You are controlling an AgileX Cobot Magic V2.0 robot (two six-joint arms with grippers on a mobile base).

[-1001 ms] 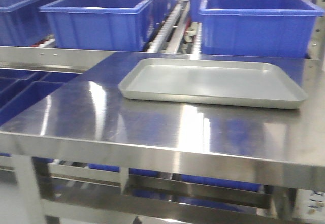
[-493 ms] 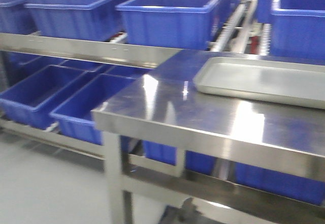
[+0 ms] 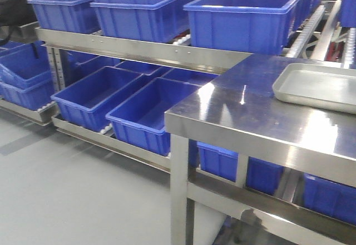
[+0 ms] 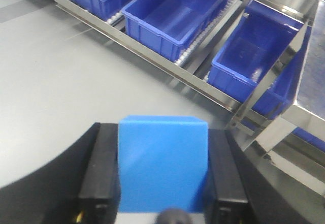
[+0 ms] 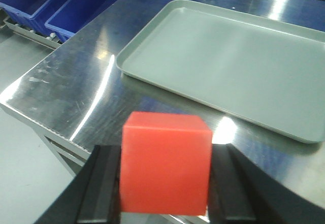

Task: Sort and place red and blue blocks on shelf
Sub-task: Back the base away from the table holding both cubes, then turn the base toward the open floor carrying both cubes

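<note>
My left gripper (image 4: 161, 170) is shut on the blue block (image 4: 162, 163) and holds it above the grey floor, in front of the shelf's low tier. My right gripper (image 5: 165, 176) is shut on the red block (image 5: 166, 163) and holds it over the near left corner of the steel-topped table (image 5: 76, 76). The shelf (image 3: 133, 48) is a steel rack with a riveted front rail, at the left in the front view; its lower rail also shows in the left wrist view (image 4: 152, 61). Neither gripper shows in the front view.
Large blue bins (image 3: 245, 17) stand on the shelf's upper tier and more bins (image 3: 150, 109) on the lower tier. A shallow grey tray (image 5: 228, 56) lies on the table, also in the front view (image 3: 314, 86). The table leg (image 3: 181, 195) stands beside open grey floor (image 3: 67, 189).
The front view has swung left: the table and tray have slid to the right of the frame, and the shelf's lower bins and the floor have come into view.
</note>
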